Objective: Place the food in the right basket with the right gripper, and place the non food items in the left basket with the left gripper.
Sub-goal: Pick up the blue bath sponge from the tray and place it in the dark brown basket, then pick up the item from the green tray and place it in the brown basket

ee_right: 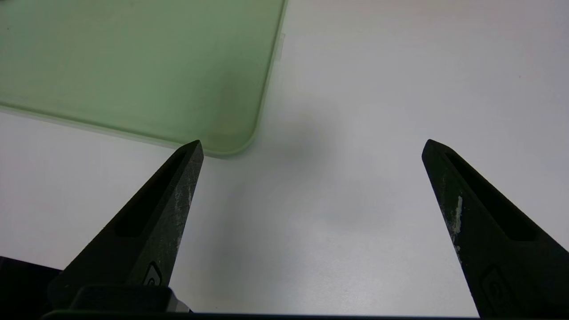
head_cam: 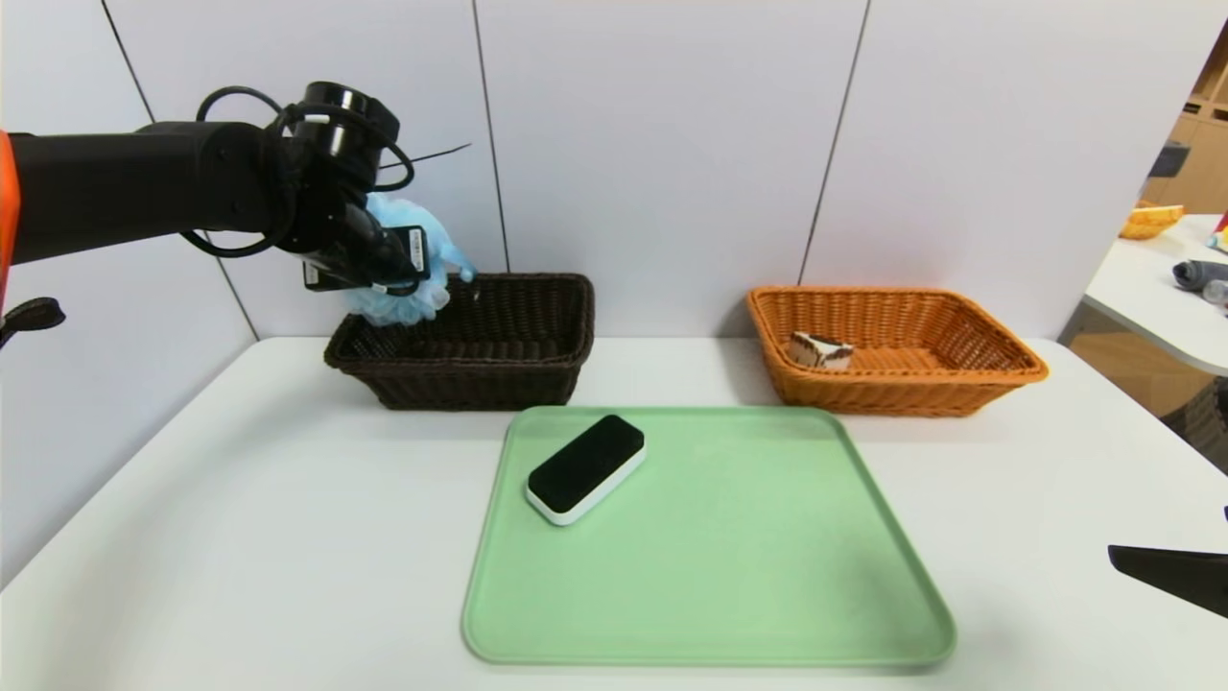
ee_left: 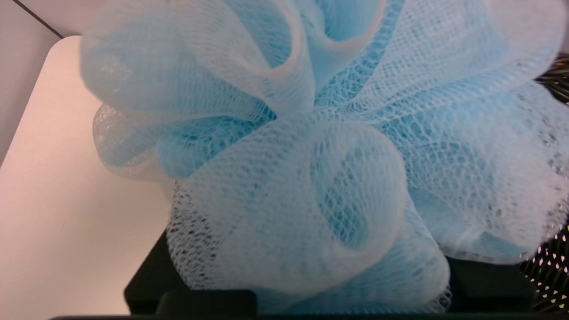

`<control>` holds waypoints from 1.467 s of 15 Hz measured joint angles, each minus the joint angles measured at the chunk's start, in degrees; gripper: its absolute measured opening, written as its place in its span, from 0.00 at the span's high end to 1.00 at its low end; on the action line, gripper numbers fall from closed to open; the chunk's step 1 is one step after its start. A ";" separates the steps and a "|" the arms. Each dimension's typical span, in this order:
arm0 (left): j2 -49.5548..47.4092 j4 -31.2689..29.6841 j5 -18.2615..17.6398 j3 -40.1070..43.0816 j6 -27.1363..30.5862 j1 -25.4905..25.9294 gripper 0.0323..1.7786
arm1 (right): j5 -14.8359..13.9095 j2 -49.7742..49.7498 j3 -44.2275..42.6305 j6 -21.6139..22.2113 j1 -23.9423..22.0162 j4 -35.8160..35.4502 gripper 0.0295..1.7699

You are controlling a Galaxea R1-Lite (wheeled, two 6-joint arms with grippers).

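the left claw (head_cam: 408, 274) hangs over the near-left corner of the dark basket (head_cam: 499, 360), with the blue bath pouf (ee_left: 306, 169) bunched in front of its tips. whether the claw is gripping or has let go i cannot tell, since the mesh hides the tips in both views. the risk here is placement: the pouf sits above the basket's rim rather than its middle, so a release now could leave it perched on the edge or rolling out onto the worktop (head_cam: 240, 499). the loose mesh could also snag on a tip and ride back out.

to the right of and below that claw, the black-topped block (head_cam: 585, 468) waits on the green tray (head_cam: 729, 537), not yet moved. further right, the cake slice (head_cam: 820, 350) already lies inside the orange basket (head_cam: 959, 379). the right claw (ee_right: 311, 149) hovers wide open and empty over bare worktop just beside the tray's corner.
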 joint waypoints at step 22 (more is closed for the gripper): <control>-8.79 20.50 -10.53 1.02 14.73 -22.22 0.06 | 0.85 0.16 5.29 0.27 -0.17 -1.15 0.04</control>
